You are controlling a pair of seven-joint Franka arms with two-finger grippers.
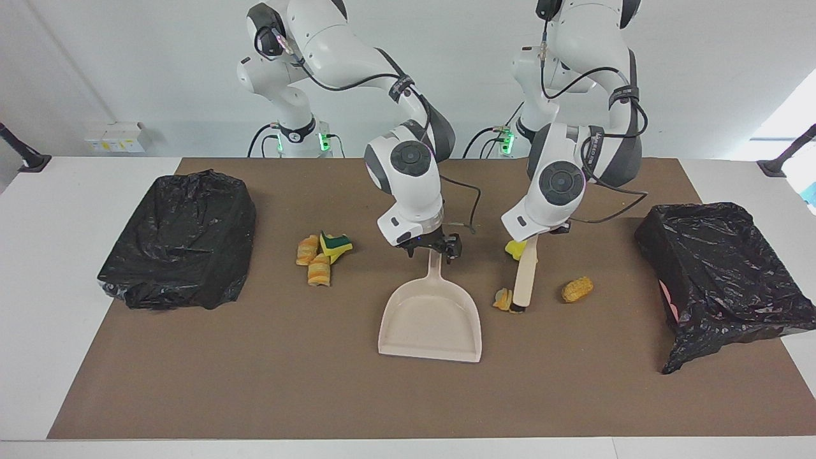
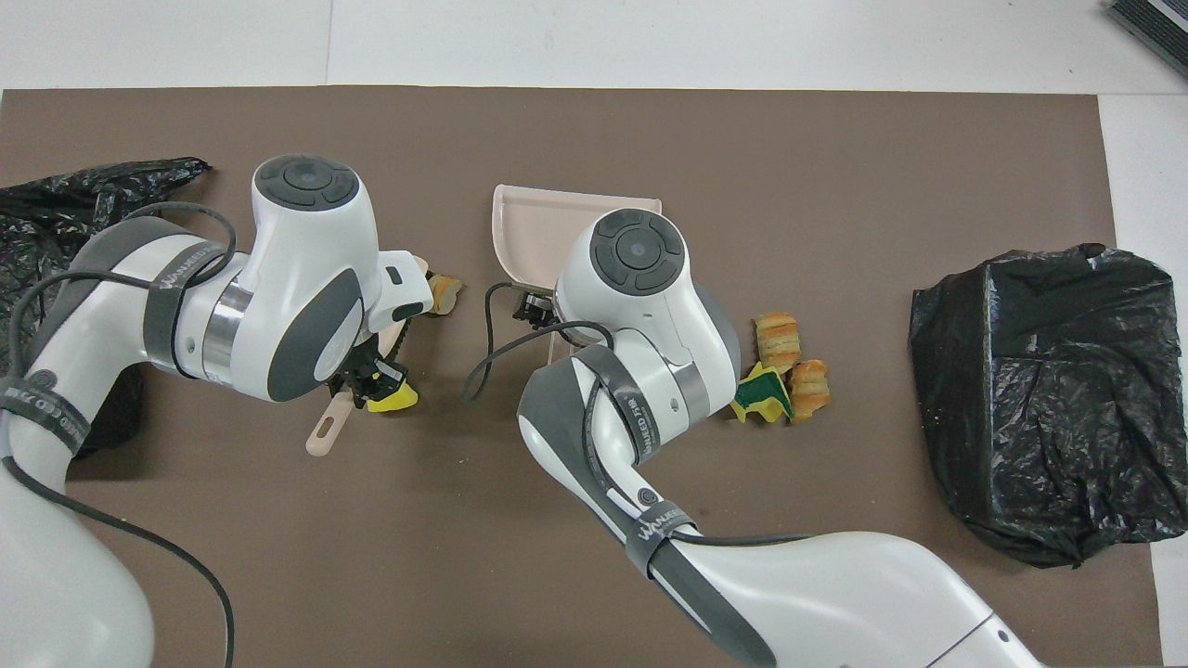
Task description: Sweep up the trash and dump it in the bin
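While the left gripper (image 1: 534, 240) clamps the beige black-bristled brush (image 1: 526, 278), the open right gripper (image 1: 433, 248) risks nudging the beige plastic dustpan (image 1: 431, 315) askew.

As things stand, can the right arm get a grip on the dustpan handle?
Probably yes. The right gripper hangs open right over the dustpan handle, nothing lying between them. The left gripper, shut on the brush, works off to one side, apart from the pan.
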